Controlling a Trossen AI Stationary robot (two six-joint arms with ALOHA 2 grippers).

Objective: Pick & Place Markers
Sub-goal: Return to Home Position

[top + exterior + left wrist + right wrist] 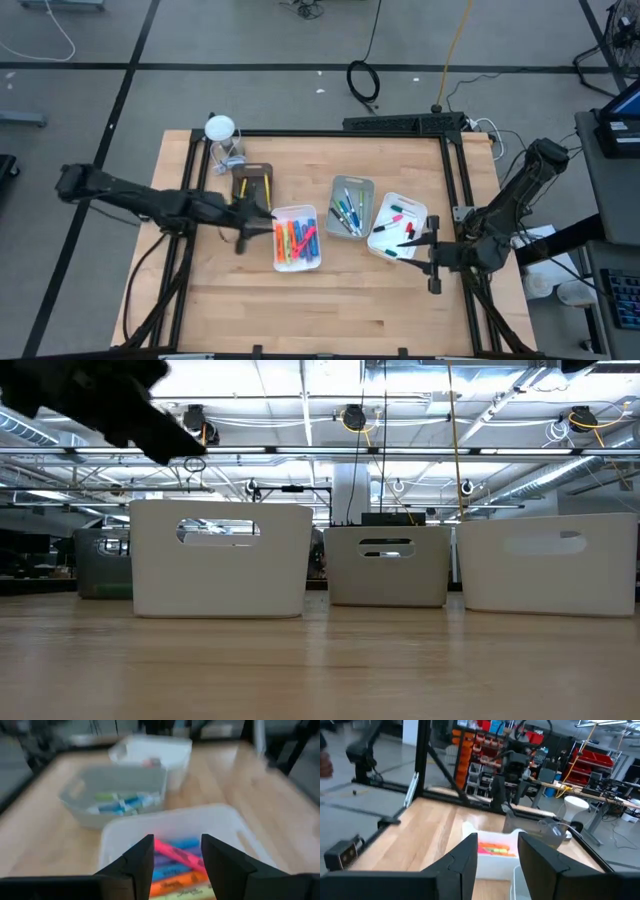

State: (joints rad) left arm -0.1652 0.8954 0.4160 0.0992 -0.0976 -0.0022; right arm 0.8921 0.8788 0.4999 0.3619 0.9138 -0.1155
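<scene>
The light wooden table (330, 310) carries a left white plastic bin (220, 575), a grey plastic bin (388, 575) and a right white plastic bin (548, 575). Most of the coloured markers (295, 241) in the left white bin lie side by side, with their long axes running from the far table edge to the near one. Which end is the tip I cannot tell. The left gripper (177, 845) hangs at this bin's edge, with its fingers apart and holding nothing. The right gripper (497, 842) waits by the right white bin, also parted and empty.
</scene>
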